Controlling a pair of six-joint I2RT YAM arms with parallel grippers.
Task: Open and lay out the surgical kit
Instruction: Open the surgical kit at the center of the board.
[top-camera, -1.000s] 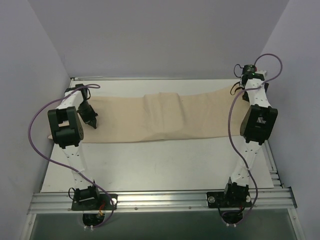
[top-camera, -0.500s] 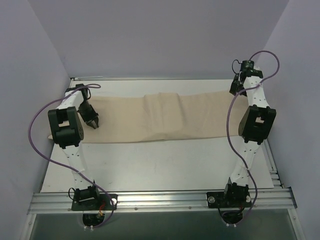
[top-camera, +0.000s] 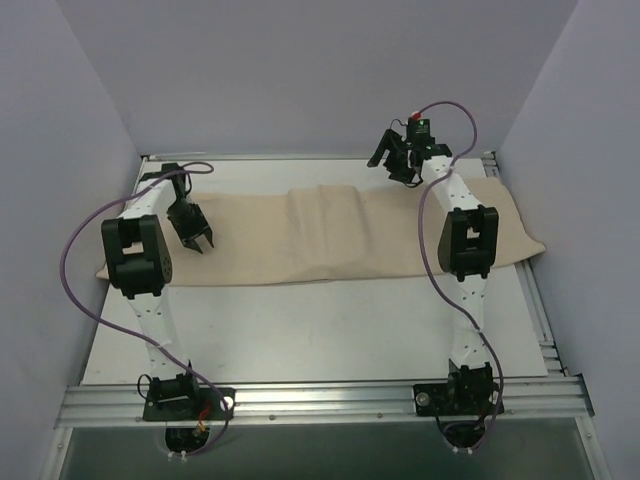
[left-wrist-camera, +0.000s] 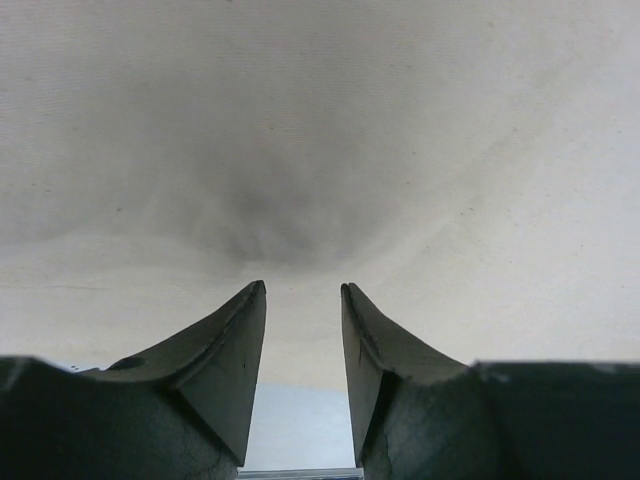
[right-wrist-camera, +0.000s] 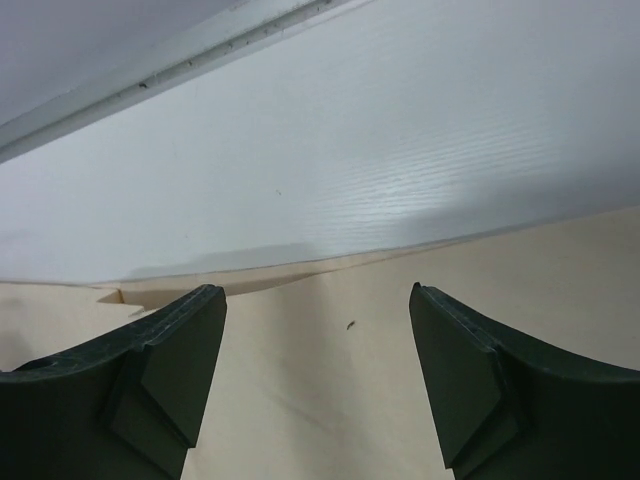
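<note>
- Cloth first: a large rectangular beige cloth wrap (top-camera: 300, 245) lies flat on the white table (top-camera: 330, 330). It covers the far half, with its long axis running left to right, and its right end reaches the table's right side.
- Near the middle of the wrap sits a raised fold (top-camera: 325, 205), a rumpled hump where the fabric doubles over. I see no steel tray and no instruments. If they are here, the cloth hides them.
- The left gripper (top-camera: 203, 246) hovers over the left part of the wrap, pointing down at it. From its wrist camera the left gripper (left-wrist-camera: 303, 300) shows a clear gap between its fingers. Nothing is caught in it and only plain fabric lies below.
- The right gripper (top-camera: 388, 165) hangs over the wrap's far edge, just right of the raised fold. Its wrist view shows the right gripper (right-wrist-camera: 315, 290) spread wide and empty. The far hem of the beige cloth wrap (right-wrist-camera: 330, 400) runs across just beyond the fingertips, with bare table past it.
- What matters for the next move, as I read it, is that the fold lies to the right of the left jaws, some way off along the cloth's long axis. It lies just to the left of the right jaws.
- The right arm is the nearer one, and its wide opening sits over the hem. It looks better placed to pinch the far edge or the folded layer.
- The unwrapping looks well along lengthwise, but that middle fold is not yet opened.
</note>
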